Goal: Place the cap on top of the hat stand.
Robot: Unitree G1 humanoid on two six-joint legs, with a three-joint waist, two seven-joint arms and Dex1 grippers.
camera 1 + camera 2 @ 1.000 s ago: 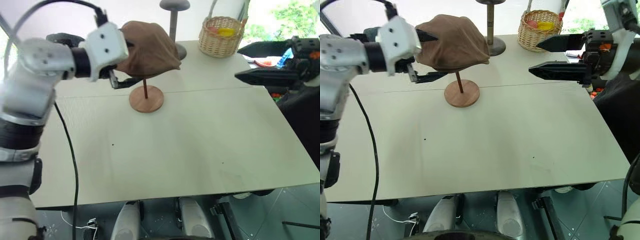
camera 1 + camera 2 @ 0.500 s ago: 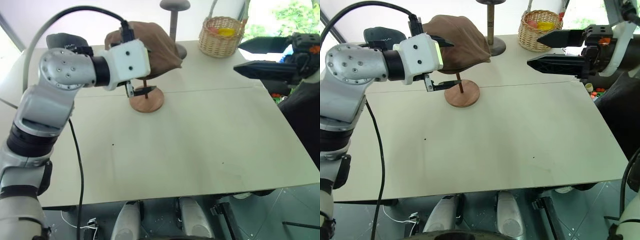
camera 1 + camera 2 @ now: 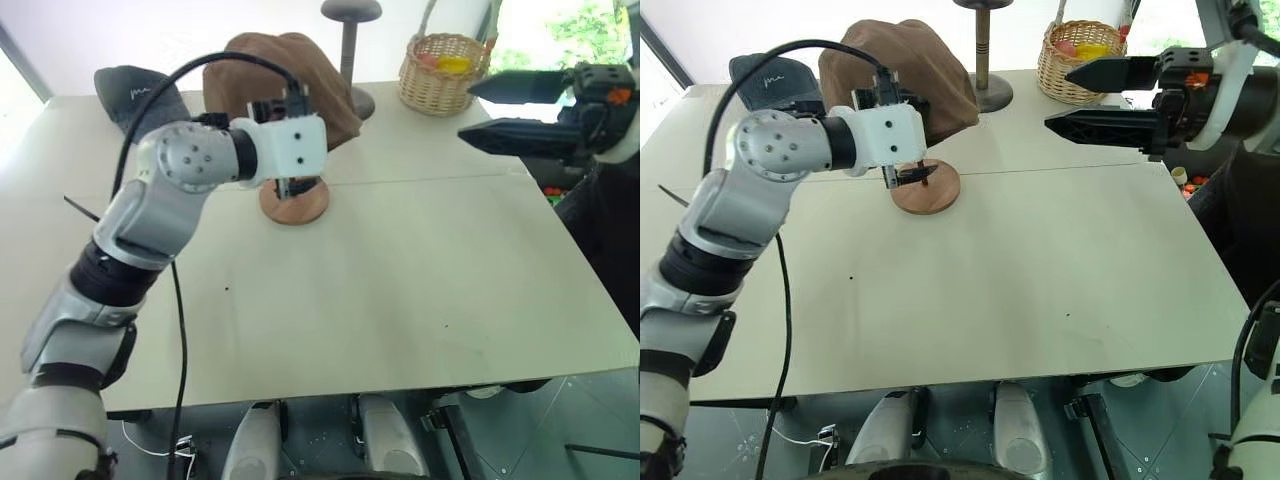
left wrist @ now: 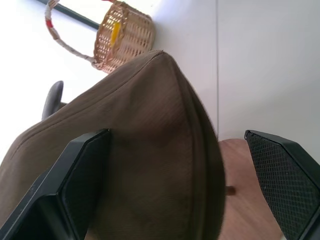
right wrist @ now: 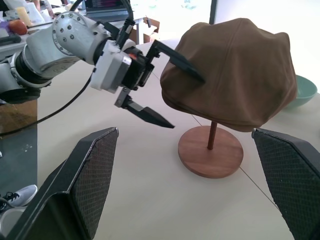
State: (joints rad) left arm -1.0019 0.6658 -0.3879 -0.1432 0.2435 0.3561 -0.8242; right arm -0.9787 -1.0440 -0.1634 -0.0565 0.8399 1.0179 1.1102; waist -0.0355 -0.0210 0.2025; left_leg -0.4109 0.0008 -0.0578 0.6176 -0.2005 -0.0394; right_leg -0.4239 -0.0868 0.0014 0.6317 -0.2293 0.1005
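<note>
The brown cap (image 3: pixel 925 55) sits draped over the top of the hat stand (image 5: pixel 210 152), whose thin rod and round wooden base show beneath it. My left gripper (image 5: pixel 187 102) is open at the cap's near side. Its upper finger lies against the cap's fabric and its lower finger hangs below the brim, close to the rod. In the left wrist view the cap (image 4: pixel 150 125) bulges between the spread fingers. My right gripper (image 3: pixel 1090 100) hovers open and empty over the table's right side, apart from the cap.
A dark grey cap (image 3: pixel 135 90) lies at the table's far left. A grey stand (image 3: pixel 350 50) rises just behind the brown cap, with a wicker basket (image 3: pixel 440 75) to its right. The pale table (image 3: pixel 400 280) stretches wide in front. A black cable loops off my left arm.
My left arm swung right and a little lower, bringing the open gripper from the cap's left edge to its near side by the rod. The right gripper barely moved.
</note>
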